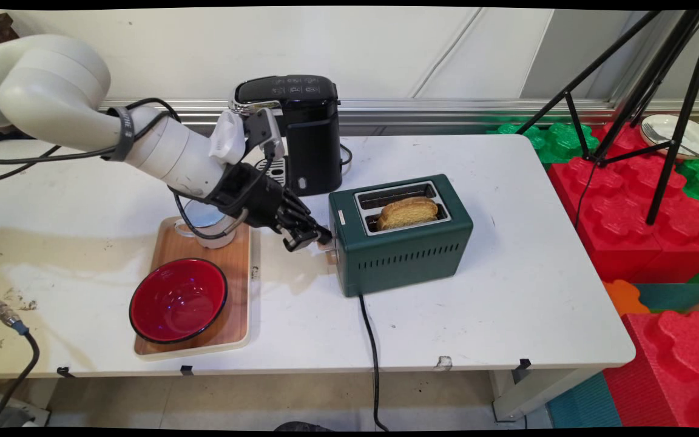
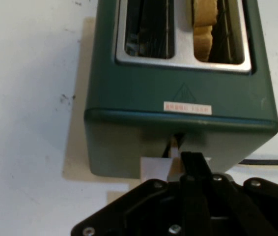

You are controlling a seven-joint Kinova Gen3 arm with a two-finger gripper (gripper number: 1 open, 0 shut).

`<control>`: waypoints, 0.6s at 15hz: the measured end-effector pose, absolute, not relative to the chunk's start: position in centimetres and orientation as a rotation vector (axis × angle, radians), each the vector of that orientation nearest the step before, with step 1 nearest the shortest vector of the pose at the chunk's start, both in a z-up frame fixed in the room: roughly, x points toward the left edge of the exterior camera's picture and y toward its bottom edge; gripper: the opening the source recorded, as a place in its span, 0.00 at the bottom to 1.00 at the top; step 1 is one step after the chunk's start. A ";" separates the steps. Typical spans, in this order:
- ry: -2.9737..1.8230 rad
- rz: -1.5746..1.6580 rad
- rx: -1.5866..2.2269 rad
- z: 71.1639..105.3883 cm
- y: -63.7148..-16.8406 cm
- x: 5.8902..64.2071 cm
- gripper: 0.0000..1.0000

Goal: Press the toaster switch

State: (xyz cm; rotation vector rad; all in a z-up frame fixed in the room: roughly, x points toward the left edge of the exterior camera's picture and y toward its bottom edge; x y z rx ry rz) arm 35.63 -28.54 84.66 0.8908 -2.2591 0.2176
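Main view:
- The white table [image 1: 507, 291] stands before a pale wall, and its top has some dark marks near the left edge.
- On the floor at the right lie red and green foam blocks [image 1: 628, 212], and the black legs of a tripod [image 1: 659, 91] stand on them.
- A white plate [image 1: 680, 135] rests on the blocks in the far right corner.
- A black coffee machine [image 1: 301, 130] stands at the back of the table, close to the wall.
- A green toaster [image 1: 410, 243] stands near the middle, and its black cord [image 1: 371, 346] runs over the near edge of the table.
- The toaster has two slots; a slice of toast [image 1: 407, 212] sticks up from the nearer one, and the farther one looks empty.
- A wooden tray [image 1: 237, 267] lies left of the toaster and carries a red bowl [image 1: 178, 298] and a glass cup [image 1: 207, 224]; I see nothing in the bowl.
- The black gripper [image 1: 312, 238] is at the left end of the toaster.

Hand view:
- The gripper [image 2: 190, 160] looks at the toaster's end wall; its fingers [image 2: 194, 169] are pressed together, and their tips are at the light-coloured lever [image 2: 174, 147] in the slit.
- Whether they touch the lever, I cannot tell.
- The toast [image 2: 205, 27] sits in the right slot.
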 end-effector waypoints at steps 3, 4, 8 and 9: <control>-2.271 0.213 0.888 84.1 -28.5 35.7 0.00; -2.274 0.213 0.887 84.0 -28.5 35.8 0.00; -2.289 0.217 0.880 83.5 -28.5 35.9 0.00; -2.291 0.217 0.879 83.5 -28.5 35.9 0.00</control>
